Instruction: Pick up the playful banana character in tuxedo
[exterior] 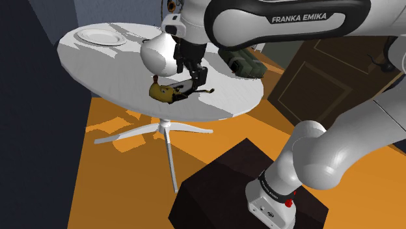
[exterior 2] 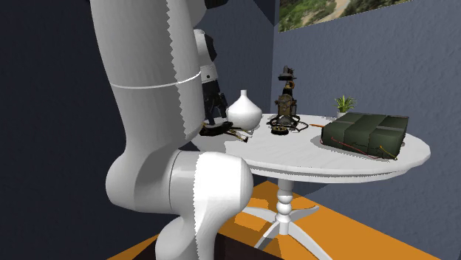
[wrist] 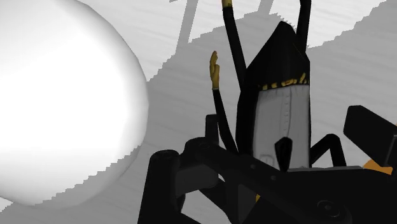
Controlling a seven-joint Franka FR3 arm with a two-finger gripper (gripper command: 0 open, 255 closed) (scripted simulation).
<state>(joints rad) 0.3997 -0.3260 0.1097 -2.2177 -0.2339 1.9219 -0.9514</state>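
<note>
White plate (exterior: 101, 37): sits at the far left of the round table (exterior: 237, 104), well apart from the work.
White vase (exterior: 159, 55): stands upright just beside the target and crowds one side of the grasp. That is probably why the hand comes in from above.
Banana character (exterior: 162, 92): lies on its side on the tabletop near the front edge. Its yellow head points toward the shoulder view's left, and its black-and-white tuxedo is under the hand.
Gripper (exterior: 190, 81): is down over the tuxedo body. In the wrist view its fingers (wrist: 163, 184) stand apart on either side and are not seen pressing it, so closing looks like the step in hand.
Green case (exterior: 244, 63): lies further right, out of the way.
Arm (exterior: 273, 19): reaches from the stand (exterior: 221, 188) up and leftward, with the wrist bent so the hand points nearly straight down.
</note>
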